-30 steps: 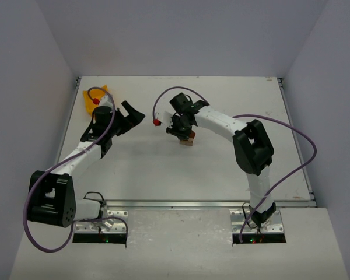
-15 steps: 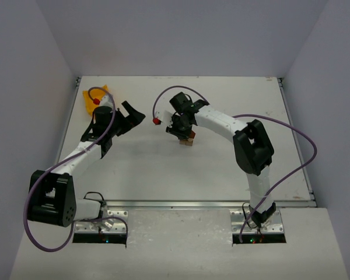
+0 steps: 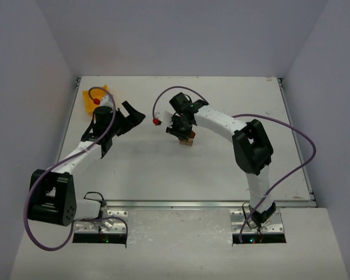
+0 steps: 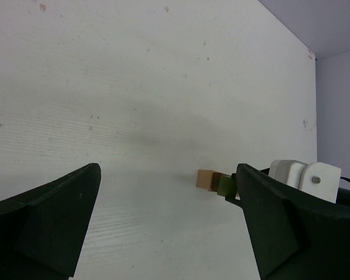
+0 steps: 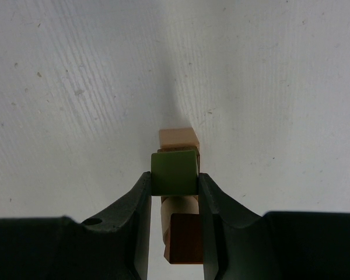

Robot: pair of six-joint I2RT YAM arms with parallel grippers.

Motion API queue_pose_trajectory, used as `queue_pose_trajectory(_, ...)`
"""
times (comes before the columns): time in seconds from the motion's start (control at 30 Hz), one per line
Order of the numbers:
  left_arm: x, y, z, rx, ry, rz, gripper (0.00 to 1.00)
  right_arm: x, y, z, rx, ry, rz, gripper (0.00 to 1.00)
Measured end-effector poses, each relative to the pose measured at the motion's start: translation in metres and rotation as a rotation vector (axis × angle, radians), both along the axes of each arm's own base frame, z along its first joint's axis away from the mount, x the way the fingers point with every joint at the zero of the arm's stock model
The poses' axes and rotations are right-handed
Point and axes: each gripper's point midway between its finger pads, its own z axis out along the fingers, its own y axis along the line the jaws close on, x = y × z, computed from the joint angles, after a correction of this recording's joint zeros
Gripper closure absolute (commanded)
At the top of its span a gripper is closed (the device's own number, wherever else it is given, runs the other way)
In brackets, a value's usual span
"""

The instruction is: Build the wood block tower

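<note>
Our right hand (image 5: pixel 174 179) clamps the flat sides of the green block (image 5: pixel 174 168), likely light; left hand (image 4: pixel 168 175) apart

The right claw (image 5: pixel 175 179) straddles the wood block tower (image 5: pixel 178 139); table (image 3: pixel 163 169) around lies open.

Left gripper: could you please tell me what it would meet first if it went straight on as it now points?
Probably bare table: the open left gripper aims just left of the wood block tower, so one finger might clip it. Depth is unclear.
</note>
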Motion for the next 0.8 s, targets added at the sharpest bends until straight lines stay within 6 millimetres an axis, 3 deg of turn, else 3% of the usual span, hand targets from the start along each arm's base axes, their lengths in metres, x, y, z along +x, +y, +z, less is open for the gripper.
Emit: queue_pose_trajectory(0.8, -0.0003, -0.0016, -0.0045, 0.003, 0.011, -0.013, 0.02, 0.0010, -0.0016, -0.0002, -0.008, -0.005, -0.004, 0.94)
